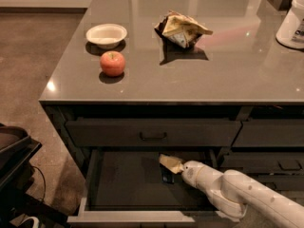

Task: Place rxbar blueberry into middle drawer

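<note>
One gripper inside middle drawer, just above rxbar blueberry; can't tell if gripping.

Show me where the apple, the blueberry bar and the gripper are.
apple (112,63), camera view, centre of its skin.
gripper (169,163), camera view, tip inside the middle drawer (128,216).
rxbar blueberry (167,175), camera view, dark wrapper's middle.
</note>
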